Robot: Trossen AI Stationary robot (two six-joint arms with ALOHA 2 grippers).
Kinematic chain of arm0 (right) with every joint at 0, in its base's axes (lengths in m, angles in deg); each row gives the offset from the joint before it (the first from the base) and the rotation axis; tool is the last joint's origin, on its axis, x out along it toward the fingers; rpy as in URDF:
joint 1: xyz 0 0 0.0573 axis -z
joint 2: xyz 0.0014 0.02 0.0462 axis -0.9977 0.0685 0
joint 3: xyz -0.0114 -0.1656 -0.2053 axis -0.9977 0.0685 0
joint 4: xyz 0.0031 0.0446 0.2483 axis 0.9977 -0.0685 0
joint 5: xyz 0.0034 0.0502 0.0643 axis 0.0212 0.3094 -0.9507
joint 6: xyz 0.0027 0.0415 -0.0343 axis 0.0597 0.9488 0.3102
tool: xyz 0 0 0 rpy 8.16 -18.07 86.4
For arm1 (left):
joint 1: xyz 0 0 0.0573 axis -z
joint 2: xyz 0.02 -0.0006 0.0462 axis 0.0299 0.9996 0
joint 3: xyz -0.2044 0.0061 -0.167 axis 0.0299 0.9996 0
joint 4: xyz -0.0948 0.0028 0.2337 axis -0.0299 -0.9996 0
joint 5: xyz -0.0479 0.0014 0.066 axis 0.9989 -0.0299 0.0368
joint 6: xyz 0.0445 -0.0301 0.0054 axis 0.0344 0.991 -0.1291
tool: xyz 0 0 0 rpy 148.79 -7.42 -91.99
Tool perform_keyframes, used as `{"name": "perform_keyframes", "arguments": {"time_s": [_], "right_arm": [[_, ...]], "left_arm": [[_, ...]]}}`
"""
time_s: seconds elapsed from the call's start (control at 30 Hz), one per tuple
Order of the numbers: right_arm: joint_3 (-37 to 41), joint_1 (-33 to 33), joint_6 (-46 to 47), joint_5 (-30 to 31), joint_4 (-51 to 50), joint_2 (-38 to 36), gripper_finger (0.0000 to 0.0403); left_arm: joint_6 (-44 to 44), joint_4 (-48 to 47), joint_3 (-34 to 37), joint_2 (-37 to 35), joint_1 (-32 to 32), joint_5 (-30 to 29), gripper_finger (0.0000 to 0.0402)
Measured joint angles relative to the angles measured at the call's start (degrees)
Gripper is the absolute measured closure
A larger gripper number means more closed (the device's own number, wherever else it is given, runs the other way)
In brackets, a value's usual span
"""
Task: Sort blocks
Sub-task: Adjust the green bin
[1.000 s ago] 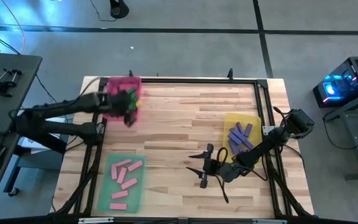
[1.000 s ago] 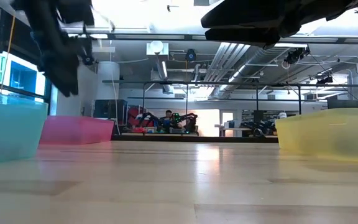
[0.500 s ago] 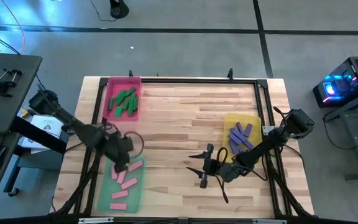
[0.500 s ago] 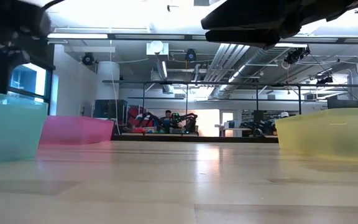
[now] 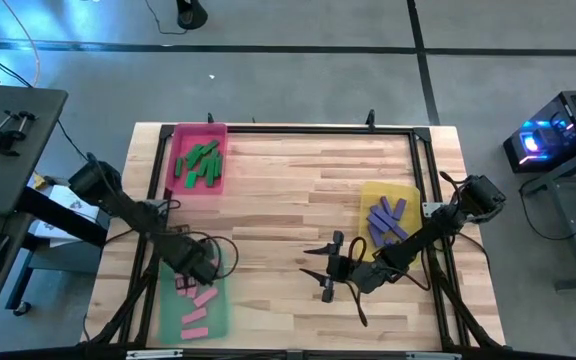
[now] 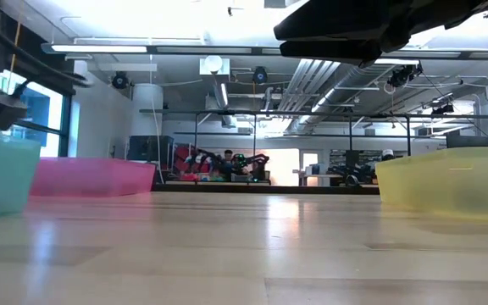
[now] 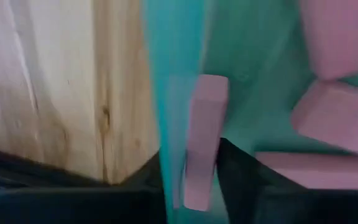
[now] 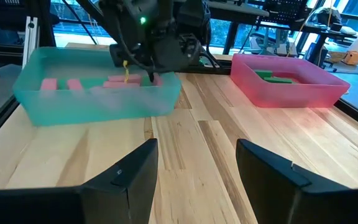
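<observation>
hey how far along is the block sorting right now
Nearly done by the look of it. Green blocks lie in the pink tray, purple blocks in the yellow tray, pink blocks in the green tray; no loose blocks show on the table. The left end effector is down in the green tray with a pink block between its fingers. The right end effector waits open.

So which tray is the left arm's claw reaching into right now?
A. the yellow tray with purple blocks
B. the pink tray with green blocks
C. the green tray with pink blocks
C: seen from above, the left gripper is down in the green tray, among the pink blocks.
</observation>
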Motion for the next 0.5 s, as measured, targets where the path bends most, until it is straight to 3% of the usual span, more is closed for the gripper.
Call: {"name": "perform_keyframes", "arguments": {"time_s": [0.1, 0.5], "right_arm": [[0.02, 0.0, 0.0, 0.0, -0.04, 0.0, 0.0201], [0.04, 0.02, -0.2, 0.02, -0.04, 0.0, 0.0201]], "left_arm": [[0.01, -0.86, -0.22, -0.07, 1.56, 2.81, 0.0372], [-6.15, -5.07, -0.24, 0.07, 8.73, 3.46, 0.0368]]}}
